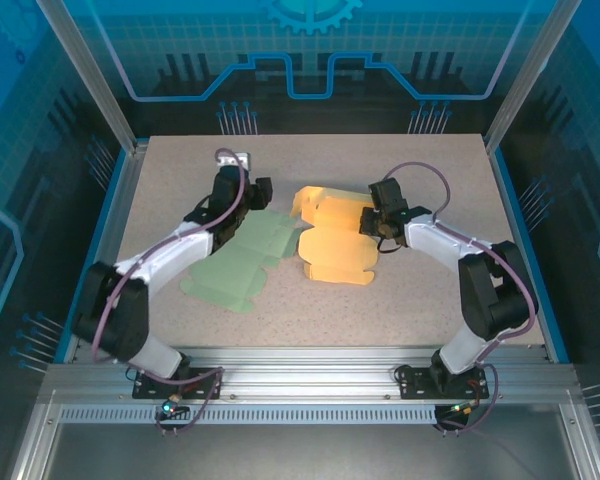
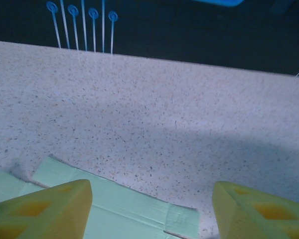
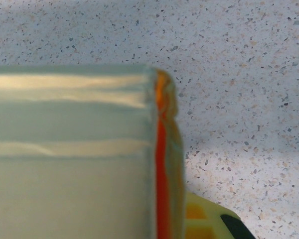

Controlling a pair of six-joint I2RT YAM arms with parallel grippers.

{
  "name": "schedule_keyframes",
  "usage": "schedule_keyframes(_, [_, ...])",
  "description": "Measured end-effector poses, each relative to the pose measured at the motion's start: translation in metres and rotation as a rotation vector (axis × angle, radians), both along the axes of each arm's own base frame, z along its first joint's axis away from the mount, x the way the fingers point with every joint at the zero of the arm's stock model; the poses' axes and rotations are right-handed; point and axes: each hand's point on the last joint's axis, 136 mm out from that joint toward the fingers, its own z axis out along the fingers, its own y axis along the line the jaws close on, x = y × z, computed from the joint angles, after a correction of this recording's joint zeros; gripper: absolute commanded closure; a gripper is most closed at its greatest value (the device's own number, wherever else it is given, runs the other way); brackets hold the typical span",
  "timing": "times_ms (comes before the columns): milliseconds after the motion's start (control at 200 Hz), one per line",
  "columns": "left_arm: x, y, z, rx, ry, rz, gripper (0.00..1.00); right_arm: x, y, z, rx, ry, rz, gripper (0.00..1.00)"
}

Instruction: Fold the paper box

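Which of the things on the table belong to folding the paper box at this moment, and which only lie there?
In the job:
- orange paper box, partly folded
- right gripper, shut on its edge

Only lying there:
- green cardboard sheet, flat and unfolded, held by nothing; the left gripper is open above it. It may be a second box for later.

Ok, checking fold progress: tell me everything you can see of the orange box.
The orange box is thin card, a partly folded blank lying mid-table, flaps apparently lifted along its far edge. The right fingers are shut on its far right part, its pinched edge showing orange. A green sheet lies beside it.
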Motion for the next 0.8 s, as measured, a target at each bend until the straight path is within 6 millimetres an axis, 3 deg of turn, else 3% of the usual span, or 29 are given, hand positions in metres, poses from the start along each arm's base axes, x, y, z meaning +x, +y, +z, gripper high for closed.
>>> schedule_keyframes(120, [0.021,-0.02,-0.031,-0.003,0.067,-0.057,0.35,0.002,0.001,-0.002,-0.003,0.004,0.005,1.0])
schedule_keyframes(315, [0.035,-0.041,-0.065,-0.039,0.142,-0.119,0.35,0.002,0.001,-0.005,-0.008,0.014,0.007,1.0])
schedule_keyframes(450, [0.036,-0.051,-0.076,-0.082,0.17,-0.151,0.36,0.002,0.001,-0.007,-0.009,0.019,0.007,1.0])
schedule_keyframes(645, [0.035,-0.065,-0.075,-0.142,0.159,-0.197,0.38,0.004,0.002,-0.01,-0.012,0.027,0.006,1.0])
schedule_keyframes(800, [0.021,-0.075,-0.09,-0.181,0.194,-0.217,0.41,0.004,0.001,-0.014,-0.02,0.038,0.004,1.0])
